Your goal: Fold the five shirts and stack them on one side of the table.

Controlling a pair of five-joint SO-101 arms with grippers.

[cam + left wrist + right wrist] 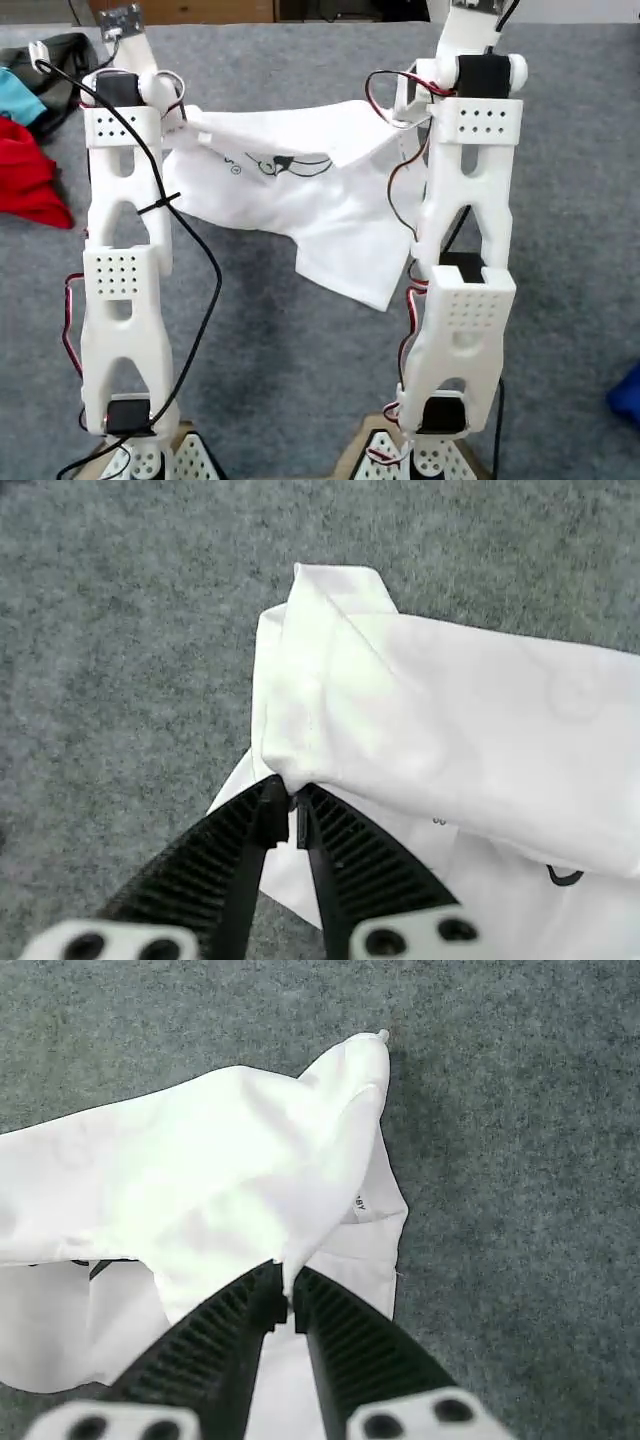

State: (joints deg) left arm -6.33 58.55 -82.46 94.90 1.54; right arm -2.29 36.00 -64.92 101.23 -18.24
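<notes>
A white shirt with a dark line drawing lies partly folded on the grey table between the two arms. In the left wrist view, my left gripper is shut on a folded edge of the white shirt, lifting it. My right gripper pinches the opposite edge of the same white shirt, shut on the cloth. In the high view the left arm holds the shirt's left end and the right arm its right end, with a flap hanging toward the front.
A red garment and a teal garment lie piled at the far left edge beside a dark item. Something blue shows at the right edge. Grey carpet-like surface spreads in front of the shirt.
</notes>
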